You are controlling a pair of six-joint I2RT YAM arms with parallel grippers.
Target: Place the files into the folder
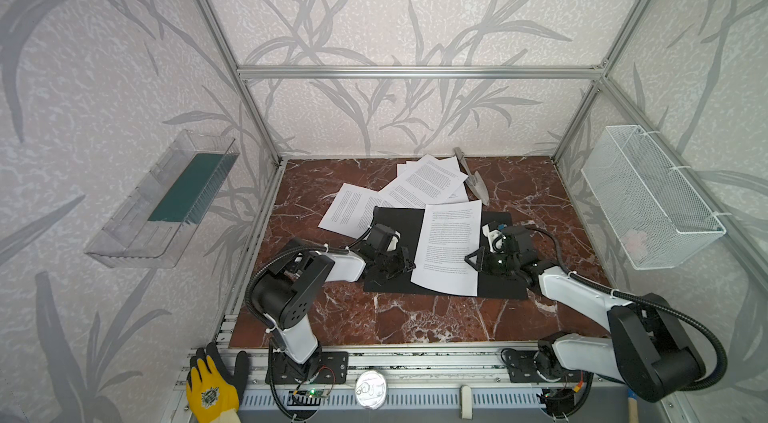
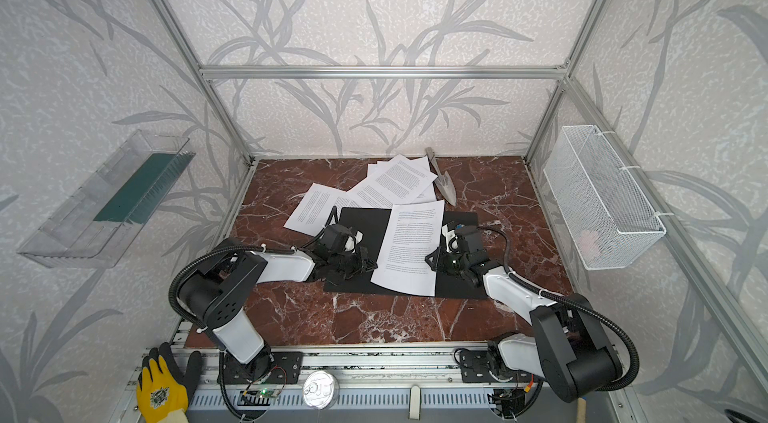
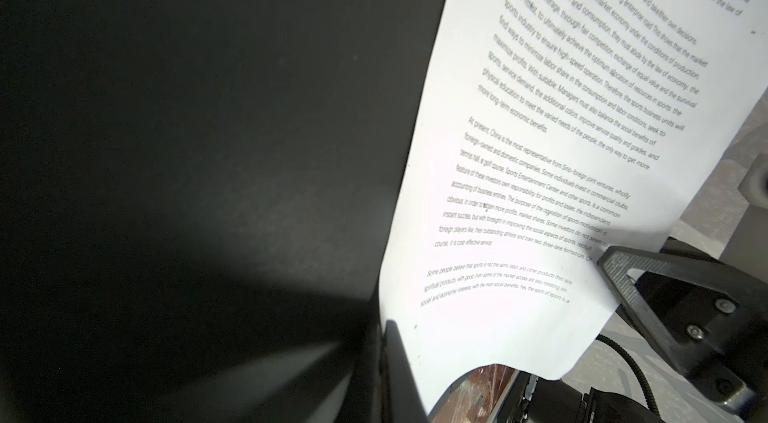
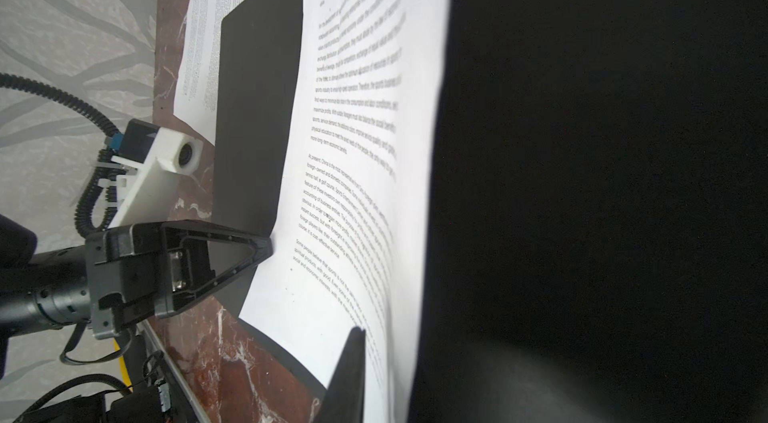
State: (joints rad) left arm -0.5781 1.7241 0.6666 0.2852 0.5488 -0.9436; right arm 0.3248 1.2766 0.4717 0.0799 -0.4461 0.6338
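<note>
Folder (image 1: 397, 223) lies open and flat on the tabletop (image 1: 415, 321), so both black halves are exposed for loading. One sheet (image 1: 451, 246) sits across its middle, slightly skewed, with its near corner hanging past the folder's front edge. Left pincer (image 4: 264, 249) is closed with its tip right at the sheet's left edge. Can't tell if paper is actually between the fingers or if it's just bracing the edge. Right pincer (image 3: 604, 262) is closed on the sheet's right edge. The paper bows up between the two, which reads like a two-sided hold to square the sheet inside the folder. The rest of the files (image 1: 428, 182) are fanned out loose behind the folder, some overlapping its far left corner, none inside. My read: first sheet being seated, most of the job left. Risk: thin paper buckles or creases if the two pincers push towards each other.
</note>
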